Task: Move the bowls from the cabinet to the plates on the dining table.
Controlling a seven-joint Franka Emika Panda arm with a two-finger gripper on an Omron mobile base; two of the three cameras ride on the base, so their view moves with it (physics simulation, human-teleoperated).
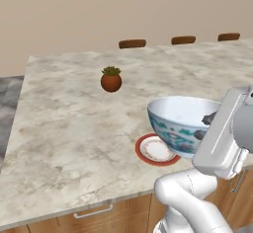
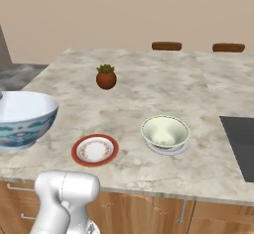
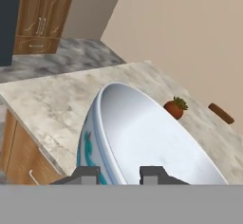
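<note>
From the left base view: patterned bowl (image 1: 179,123) hangs in the air over the near edge of the desk (image 1: 74,118), above and just right of the red plate (image 1: 157,149), apparently not yet touching it. End effector (image 1: 207,126) is closed on the bowl's rim on the arm's side, one finger inside the wall, one outside by the look of it. White inside, blue-teal motifs with touches of red on the outer wall. A ceramic piece like this is likely stiff, fairly heavy for a rim pinch, glazed and slippery, and would chip on a hard set-down. The rim is the only real hold; the curved belly offers nothing to pinch. Potted plant (image 1: 111,79) stands well back, clear of the path.

From the right base view: same bowl (image 2: 22,119) at the left edge, level, still raised off the marble, to the left of the red plate (image 2: 95,150). Plate is bare, red rim, pale speckled centre. Second bowl (image 2: 165,132), cream with a greenish rim, already sits on a pale plate (image 2: 168,148) to the right. One placement looks done, this one pending.

From the hand view: fingertips (image 3: 154,175) straddle the thin rim of the bowl (image 3: 142,137); smooth white interior, teal pattern down the outside. Grip sits off-centre, so the bowl may pivot if jolted. Wooden cabinet (image 3: 40,19) far behind.
</note>
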